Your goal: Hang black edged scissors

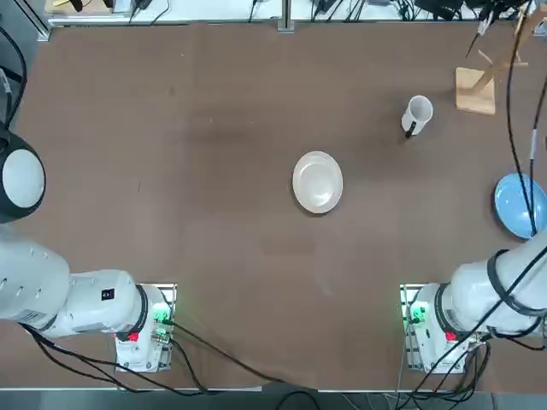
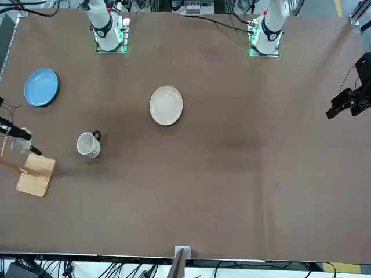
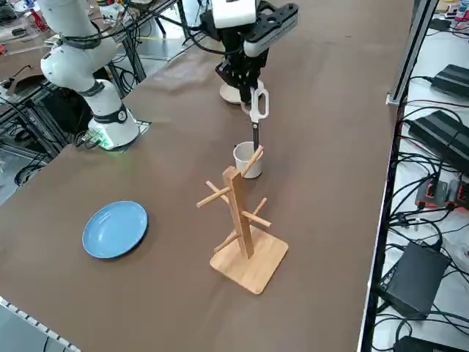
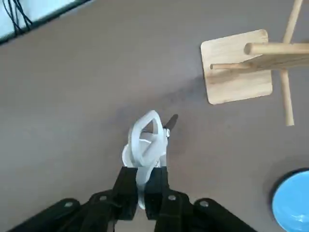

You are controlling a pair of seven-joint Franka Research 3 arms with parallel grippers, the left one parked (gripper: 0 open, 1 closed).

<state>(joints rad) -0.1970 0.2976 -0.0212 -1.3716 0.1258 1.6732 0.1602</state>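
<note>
White-handled scissors (image 4: 147, 142) | right pincer (image 4: 141, 186): closed on one handle loop | blades near wooden rack (image 3: 240, 213)

So the tabletop (image 1: 248, 248) is showing plain brown all over. The scissors (image 3: 259, 110) are sporting pale grey-white handles and dark blades, while the gripper (image 4: 144, 188) is looking black. On the right, the plate near the robot (image 1: 520, 206) is going solid light blue, and the other plate (image 1: 317, 182) is staying off-white. The mug (image 1: 417, 115) is wearing white with a black handle, and the rack (image 3: 249, 253) is showing light tan wood.
</note>
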